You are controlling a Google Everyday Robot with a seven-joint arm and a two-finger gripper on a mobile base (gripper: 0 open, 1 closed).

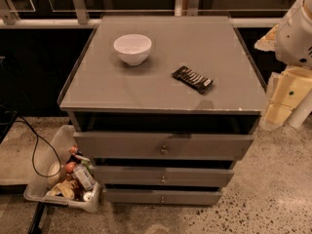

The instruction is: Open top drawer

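Observation:
The grey cabinet point(165, 89) stands in the middle of the view with three drawers. The top drawer point(122, 145) has the tallest and widest front, with a small round metal knob point(164, 150) at its centre. Its front is closed, with a dark gap above it. My arm comes in at the right edge. My gripper point(283, 99), with cream-coloured parts, hangs beside the cabinet's right front corner, above the floor, apart from the drawer and its knob.
A white bowl point(132, 48) and a dark snack bar point(192, 79) lie on the cabinet top. Two shorter drawers, the middle one point(122, 175) and the bottom one point(122, 196), sit below. A plastic bin of items point(66, 182) and a black cable point(34, 155) are on the floor at left.

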